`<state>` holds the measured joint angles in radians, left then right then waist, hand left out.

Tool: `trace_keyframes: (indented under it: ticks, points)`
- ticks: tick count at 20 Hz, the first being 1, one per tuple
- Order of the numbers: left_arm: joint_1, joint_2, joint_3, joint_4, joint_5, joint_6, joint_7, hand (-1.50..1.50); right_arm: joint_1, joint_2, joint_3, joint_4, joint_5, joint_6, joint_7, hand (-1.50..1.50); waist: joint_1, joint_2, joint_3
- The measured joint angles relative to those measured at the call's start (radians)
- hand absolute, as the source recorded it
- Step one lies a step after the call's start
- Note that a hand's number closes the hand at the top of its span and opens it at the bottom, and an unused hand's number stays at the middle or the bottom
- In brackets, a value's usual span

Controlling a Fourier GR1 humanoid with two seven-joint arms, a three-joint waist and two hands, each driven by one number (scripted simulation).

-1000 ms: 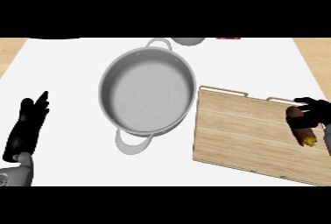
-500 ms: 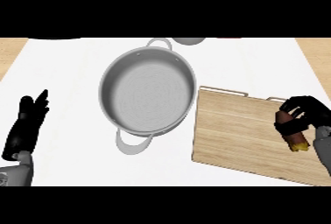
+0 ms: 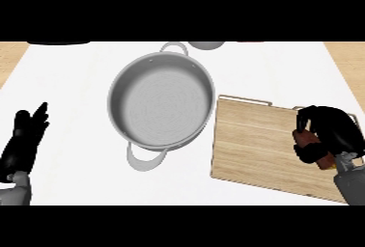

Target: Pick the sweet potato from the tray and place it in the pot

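A reddish-brown sweet potato [image 3: 311, 141] shows between the curled fingers of my right hand [image 3: 329, 134], which is shut on it over the right part of the wooden tray [image 3: 253, 149]. Most of the sweet potato is hidden by the hand. The grey metal pot [image 3: 161, 99], round with two handles, stands left of the tray in the middle of the white counter. My left hand [image 3: 25, 140] rests open at the left edge, fingers pointing up, well apart from the pot.
A grey rounded object [image 3: 206, 45] sits just behind the pot at the top edge. Wooden surface [image 3: 350, 58] borders the white counter at the far right and upper left.
My right hand has moved left over the tray with the sweet potato in it. The left hand has barely shifted. The pot stays put.
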<state>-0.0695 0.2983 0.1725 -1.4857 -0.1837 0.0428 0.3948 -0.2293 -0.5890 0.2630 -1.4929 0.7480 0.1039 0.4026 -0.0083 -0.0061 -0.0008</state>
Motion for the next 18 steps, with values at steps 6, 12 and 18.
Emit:
trace_keyframes:
  ticks: [6,12,18]
  points:
    - [-0.008,-0.005,0.002,0.006,-0.005,0.005,0.009,0.00,0.013,-0.008,-0.060,-0.257,0.012,-0.079,0.009,1.50,-0.010,-0.002,0.000]
    - [-0.003,-0.007,0.005,0.019,-0.009,0.006,-0.009,0.00,0.002,0.034,-0.116,-0.521,-0.048,-0.137,0.003,1.50,-0.012,-0.002,0.000]
    - [-0.018,-0.016,-0.005,0.022,-0.016,0.001,-0.007,0.00,-0.161,0.058,-0.123,-0.689,-0.068,-0.020,0.155,1.50,0.005,0.002,0.000]
